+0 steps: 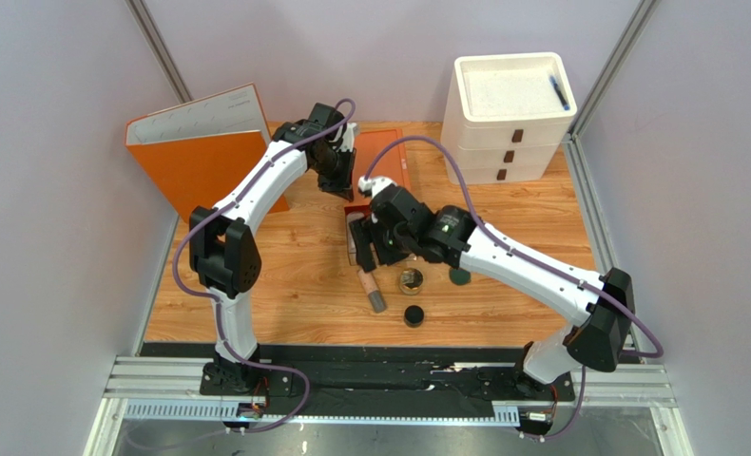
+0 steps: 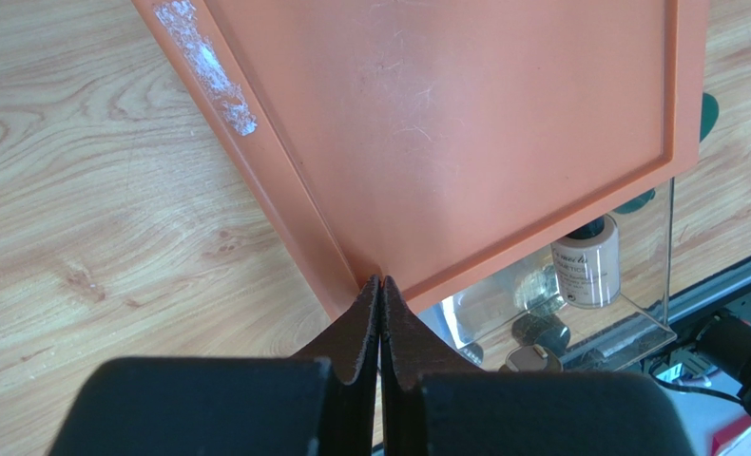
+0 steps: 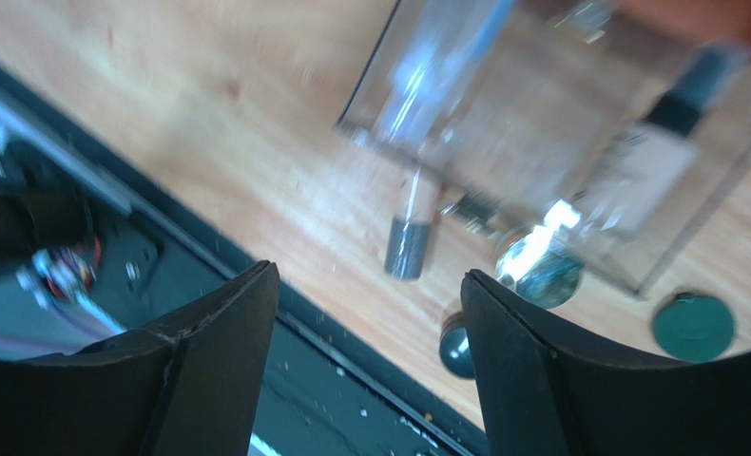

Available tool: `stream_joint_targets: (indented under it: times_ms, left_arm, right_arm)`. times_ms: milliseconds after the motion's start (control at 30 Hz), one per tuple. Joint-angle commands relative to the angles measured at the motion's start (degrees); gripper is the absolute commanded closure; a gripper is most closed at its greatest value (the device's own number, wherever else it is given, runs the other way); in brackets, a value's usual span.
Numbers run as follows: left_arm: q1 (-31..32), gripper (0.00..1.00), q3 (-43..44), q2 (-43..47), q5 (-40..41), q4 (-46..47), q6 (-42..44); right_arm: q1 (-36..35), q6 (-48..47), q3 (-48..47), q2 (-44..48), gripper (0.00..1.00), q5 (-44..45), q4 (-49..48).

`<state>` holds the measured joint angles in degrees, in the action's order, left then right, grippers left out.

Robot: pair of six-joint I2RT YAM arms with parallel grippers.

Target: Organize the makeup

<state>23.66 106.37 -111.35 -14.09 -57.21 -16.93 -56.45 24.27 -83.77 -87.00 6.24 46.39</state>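
Spread right end effector (image 3: 368, 274), beige tube (image 3: 413, 220) beyond between its fingers (image 3: 222, 332); left end effector (image 2: 381, 285) clenched.

Matt orange plastic tray (image 2: 465, 114), scuffed, grained wood table (image 2: 85, 190) around it, glossy clear plastic box (image 2: 655, 294) beneath it, shiny gold jar (image 3: 539, 271)

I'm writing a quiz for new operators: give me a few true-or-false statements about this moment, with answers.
1. The right gripper is open. True.
2. The black pen lies beside the beige tube. False: it lies on top of the white drawer unit.
3. The gold jar sits between the beige tube and a green disc. True.
4. The left gripper is spread wide. False: its fingers are pressed together at a corner of the orange lid.
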Motion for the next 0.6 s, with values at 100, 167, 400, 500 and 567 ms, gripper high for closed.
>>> stream_joint_targets:
  times_ms: [100,167,400,500,567]
  left_arm:
    - [-0.8,1.00,0.1,-2.6,6.7,-8.0,3.0]
    - [-0.9,1.00,-0.6,-2.5,6.7,-7.9,3.1]
    - [-0.9,1.00,-1.6,-2.3,7.5,-7.8,3.5]
    - [-0.9,1.00,-1.5,-2.4,7.5,-7.9,3.5]
    - [-0.9,1.00,-1.4,-2.5,7.5,-7.9,3.5]
  right_arm:
    - [-6.7,-4.9,10.7,-3.1,0.27,-5.4,-3.8]
    - [-7.4,-5.2,12.1,-5.7,0.27,-4.8,-5.1]
    - [-8.2,-4.6,9.3,-15.6,0.28,3.5,-7.3]
    - [-8.2,-4.7,8.1,-19.0,0.29,5.1,-9.4]
    - [-8.2,-4.6,7.2,-20.7,0.30,6.7,-9.6]
